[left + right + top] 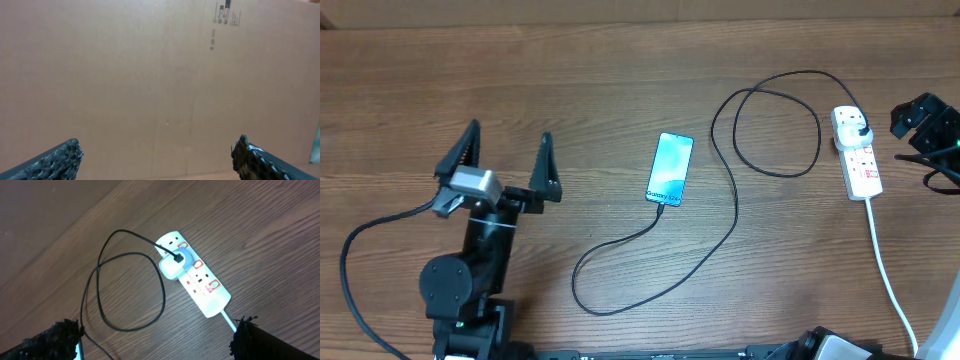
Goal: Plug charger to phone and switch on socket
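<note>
Right pincer (155, 342): spread wide, empty. The white rectangular power strip with red switch marks (197, 275) lies just ahead of it, long axis slanting across the gape (thin black charger cable (97, 287) plugged in). Left pincer (508, 138), likewise spread, stands well apart; the right arm is nearer.

A robot lab bench: wood-grain table (570, 90) backed by a plain cardboard wall (125, 75).

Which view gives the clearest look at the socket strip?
Right wrist: the socket sits mid-frame, its red switch marks and a plugged-in white adapter plainly visible. Overhead shows it small near the right edge. Left wrist shows only a cardboard wall, no socket.
</note>
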You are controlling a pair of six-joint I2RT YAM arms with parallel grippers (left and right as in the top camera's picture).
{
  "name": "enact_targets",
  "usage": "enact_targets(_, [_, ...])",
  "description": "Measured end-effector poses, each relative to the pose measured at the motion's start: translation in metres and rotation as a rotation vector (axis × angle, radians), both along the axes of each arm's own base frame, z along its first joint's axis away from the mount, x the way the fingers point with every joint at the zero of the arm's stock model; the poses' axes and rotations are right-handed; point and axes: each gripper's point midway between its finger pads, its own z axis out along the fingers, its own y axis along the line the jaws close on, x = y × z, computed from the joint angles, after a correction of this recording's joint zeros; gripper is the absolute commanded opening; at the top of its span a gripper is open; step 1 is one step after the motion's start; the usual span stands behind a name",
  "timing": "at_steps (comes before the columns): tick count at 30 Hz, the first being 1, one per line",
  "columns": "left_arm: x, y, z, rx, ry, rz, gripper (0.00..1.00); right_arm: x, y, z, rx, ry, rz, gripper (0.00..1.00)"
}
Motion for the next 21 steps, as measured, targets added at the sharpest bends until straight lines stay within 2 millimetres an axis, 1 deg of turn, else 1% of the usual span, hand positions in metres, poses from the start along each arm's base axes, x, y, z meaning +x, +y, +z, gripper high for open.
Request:
enact_targets(6, [-0.007,0.008,-0.006,0.007,0.006,0.011,1.0,0.0,0.0,0.0,0.0,0.0,0.0,1.0])
enact_targets(10, [-0.015,0.01,-0.015,0.009,0.0,0.014,1.0,0.0,0.0,0.0,0.0,0.0,0.0,1.0])
enact_targets(16, [-0.026,0.018,-0.038,0.0,-0.014,0.037,1.0,0.0,0.0,0.0,0.0,0.0,0.0,1.0])
enact_targets(21, [-0.035,0.025,-0.062,-0.031,-0.016,0.05,1.0,0.0,0.0,0.0,0.0,0.001,0.0,1.0])
